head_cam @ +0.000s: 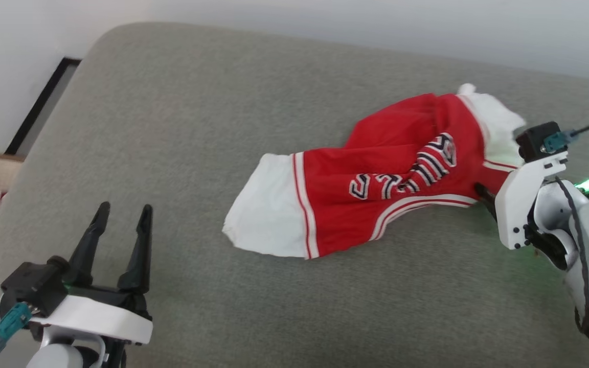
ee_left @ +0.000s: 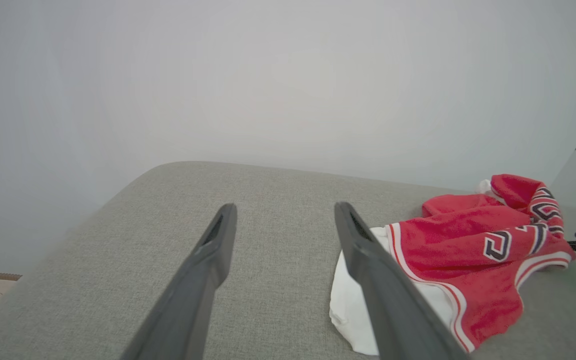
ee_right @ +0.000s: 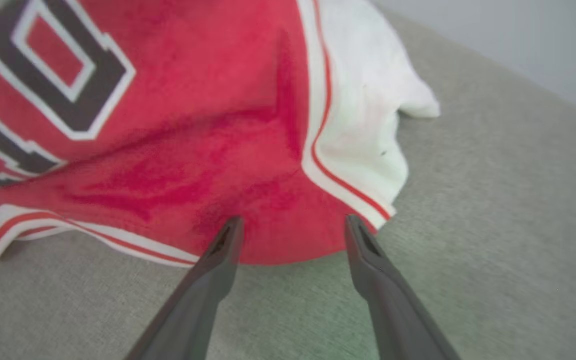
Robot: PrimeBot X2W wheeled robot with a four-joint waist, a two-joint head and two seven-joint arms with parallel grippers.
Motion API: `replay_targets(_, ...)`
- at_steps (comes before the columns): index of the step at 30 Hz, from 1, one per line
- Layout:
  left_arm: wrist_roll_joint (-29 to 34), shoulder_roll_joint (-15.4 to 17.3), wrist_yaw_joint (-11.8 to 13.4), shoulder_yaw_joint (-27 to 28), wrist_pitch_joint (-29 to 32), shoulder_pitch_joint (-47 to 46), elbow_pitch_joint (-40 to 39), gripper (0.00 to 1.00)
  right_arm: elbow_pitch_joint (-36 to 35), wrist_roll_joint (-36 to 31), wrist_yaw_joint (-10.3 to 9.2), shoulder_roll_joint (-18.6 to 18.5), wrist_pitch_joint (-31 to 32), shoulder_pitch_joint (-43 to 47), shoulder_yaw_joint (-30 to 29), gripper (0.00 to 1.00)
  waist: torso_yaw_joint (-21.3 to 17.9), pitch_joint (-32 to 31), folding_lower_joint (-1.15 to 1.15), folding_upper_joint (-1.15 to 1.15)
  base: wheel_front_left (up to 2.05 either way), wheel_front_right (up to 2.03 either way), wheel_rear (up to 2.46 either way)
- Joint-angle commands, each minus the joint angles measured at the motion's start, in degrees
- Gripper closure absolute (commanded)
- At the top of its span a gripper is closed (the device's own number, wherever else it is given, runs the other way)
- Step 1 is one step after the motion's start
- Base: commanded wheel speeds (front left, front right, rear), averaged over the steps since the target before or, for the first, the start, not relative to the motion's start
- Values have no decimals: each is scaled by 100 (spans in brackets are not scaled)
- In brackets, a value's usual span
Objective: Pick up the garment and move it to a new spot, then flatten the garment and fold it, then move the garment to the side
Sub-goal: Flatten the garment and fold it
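Head looks down on cushion (head_cam: 172, 128), left wrist low, far, right wrist close, garment (head_cam: 391, 168) shared

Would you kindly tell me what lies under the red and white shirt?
The shirt lies crumpled on a grey cushion, which shows all around it. The open right gripper sits at its red edge. Whether anything is hidden beneath the folds cannot be seen.

Red jersey-style garment (head_cam: 386, 168), crumpled and bunched lengthwise, white short sleeves seen at both ends, red-and-white stripe trim at the sleeve seams, black white-outlined lettering creased across the front, laid on a grey upholstered surface (head_cam: 197, 112), toward its right side
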Motion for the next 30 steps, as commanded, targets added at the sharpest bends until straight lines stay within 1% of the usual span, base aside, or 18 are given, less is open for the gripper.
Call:
replay_targets(1, 46, -34, -44, -16, -27, -119, 29, 0, 240, 64, -4, -34, 101, -178, 152, 0, 196, 159, 0, 0, 0, 0, 0)
replay_targets(6, 76, -157, -145, -17, -27, -237, 127, 0, 1165, 72, -7, -112, 418, -642, 745, 0, 367, 289, 0, 0, 0, 0, 0)
replay_targets(9, 97, -218, -183, 2, -27, -281, 183, 0, 1663, 182, -10, -25, 608, -776, 1039, 0, 406, 327, 0, 0, 0, 0, 0)
replay_targets(10, 107, -243, -198, 10, -27, -283, 205, 0, 1796, 227, -9, 3, 695, -797, 1149, 67, 413, 330, 0, 0, 0, 0, 0)
replay_targets(11, 107, -243, -198, 10, -27, -283, 205, 0, 1796, 227, -9, 3, 695, -797, 1149, 67, 413, 330, 0, 0, 0, 0, 0)
replay_targets(12, 120, -261, -209, 21, -27, -278, 226, 0, 1914, 336, -9, 19, 799, -821, 1199, 100, 412, 331, 0, 0, 0, 0, 0)
replay_targets(14, 140, -280, -212, 52, -27, -259, 259, 0, 2004, 459, -11, -10, 967, -878, 1368, 100, 389, 315, 0, 0, 0, 0, 0)
replay_targets(16, 134, -278, -214, 109, -27, -205, 265, 0, 1940, 685, -16, -83, 1107, -947, 1500, 100, 334, 289, 0, 0, 0, 0, 0)
replay_targets(19, 147, -253, -188, 190, -27, -98, 262, 0, 1596, 999, -14, -268, 1409, -916, 1852, 100, 214, 236, 0, 0, 0, 0, 0)
replay_targets(22, 142, -216, -170, 274, -27, -3, 235, 0, 1056, 1342, -9, -541, 1656, -889, 2134, 100, 71, 180, 0, 0, 0, 0, 0)
replay_targets(25, 147, -162, -155, 340, -27, 94, 193, 0, 453, 1684, -9, -875, 1906, -807, 2291, 100, -76, 121, 0, 0, 0, 0, 0)
replay_targets(30, 123, -67, -110, 430, -21, 232, 124, 0, -547, 2077, -9, -1304, 2392, -531, 2252, 100, -300, 27, 0, 0, 0, 0, 0)
